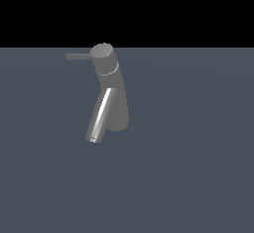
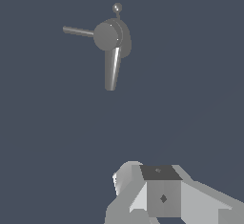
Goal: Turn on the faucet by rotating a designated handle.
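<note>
Grey faucet standing up, thin handle sticking sideways from its cap, shiny spout slanting down, gripper far away, fingers hidden, cannot tell

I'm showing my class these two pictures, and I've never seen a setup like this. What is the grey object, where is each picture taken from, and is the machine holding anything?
These are computer-simulated renders. The exterior view comes from a camera off the arm. It shows a grey faucet standing on a flat dark surface, with a shiny slanted spout and a thin handle sticking out sideways from its cap toward the exterior view's left. The arm itself does not appear there.

The wrist view comes from a camera on the robot's wrist, looking down on the same faucet. The pale blocky shape at that picture's edge is part of the gripper. It is well away from the faucet and touches nothing; I cannot tell whether it is open.
</note>
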Action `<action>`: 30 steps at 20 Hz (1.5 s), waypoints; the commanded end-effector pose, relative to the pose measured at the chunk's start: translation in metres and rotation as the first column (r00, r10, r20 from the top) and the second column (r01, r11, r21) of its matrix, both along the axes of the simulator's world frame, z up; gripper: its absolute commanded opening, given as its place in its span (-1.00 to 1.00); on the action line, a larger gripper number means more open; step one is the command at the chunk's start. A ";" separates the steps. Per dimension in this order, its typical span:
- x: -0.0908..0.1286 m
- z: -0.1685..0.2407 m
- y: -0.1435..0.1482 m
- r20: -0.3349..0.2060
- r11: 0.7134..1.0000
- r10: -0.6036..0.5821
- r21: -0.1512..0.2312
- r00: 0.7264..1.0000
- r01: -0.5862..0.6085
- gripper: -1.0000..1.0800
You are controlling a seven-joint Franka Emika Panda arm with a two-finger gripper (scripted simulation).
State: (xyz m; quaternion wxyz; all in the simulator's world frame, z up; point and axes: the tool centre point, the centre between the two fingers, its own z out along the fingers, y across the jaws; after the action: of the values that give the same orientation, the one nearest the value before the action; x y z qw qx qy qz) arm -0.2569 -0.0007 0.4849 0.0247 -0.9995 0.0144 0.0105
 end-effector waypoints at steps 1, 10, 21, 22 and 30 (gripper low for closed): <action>0.000 0.000 0.000 0.000 1.000 0.000 0.000 1.000 0.000 -1.00; 0.001 -0.008 0.007 0.014 0.999 -0.051 0.011 0.999 0.051 -1.00; 0.008 -0.040 0.036 0.064 0.966 -0.256 0.063 0.965 0.252 -1.00; 0.009 -0.044 0.040 0.069 0.959 -0.281 0.071 0.957 0.276 -1.00; 0.026 -0.074 0.068 0.106 0.878 -0.474 0.133 0.874 0.460 -1.00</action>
State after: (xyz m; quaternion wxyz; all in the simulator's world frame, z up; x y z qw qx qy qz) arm -0.2347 0.0622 0.4170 0.0747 -0.9678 0.2337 -0.0569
